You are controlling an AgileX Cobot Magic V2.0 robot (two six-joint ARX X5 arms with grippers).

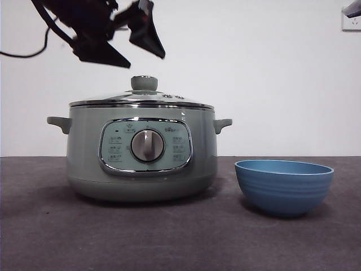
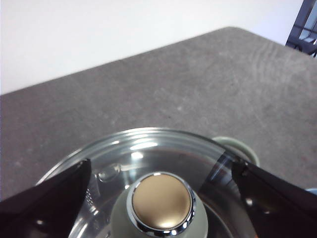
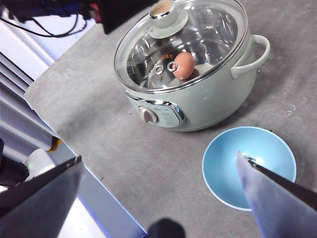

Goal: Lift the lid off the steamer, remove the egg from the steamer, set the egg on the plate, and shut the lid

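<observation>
Overhead, open left claw (image 1: pixel 128 46) w/ domed glass lid (image 1: pixel 141 99).

Open table separates steamer (image 1: pixel 141 164) and plate (image 1: pixel 284 186); lid (image 3: pixel 198 44) blocks the egg (image 3: pixel 184 65).

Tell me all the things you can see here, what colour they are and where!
steamer: one, pale green, on the table beside the plate
lid: one, clear glass with green knob, closed on the steamer
egg: one, brown, inside the steamer under the lid
plate: one, blue bowl, empty
table: one, dark grey
left end effector: one, black, open, above the lid's knob
right end effector: one, black, open, high above the plate
</observation>
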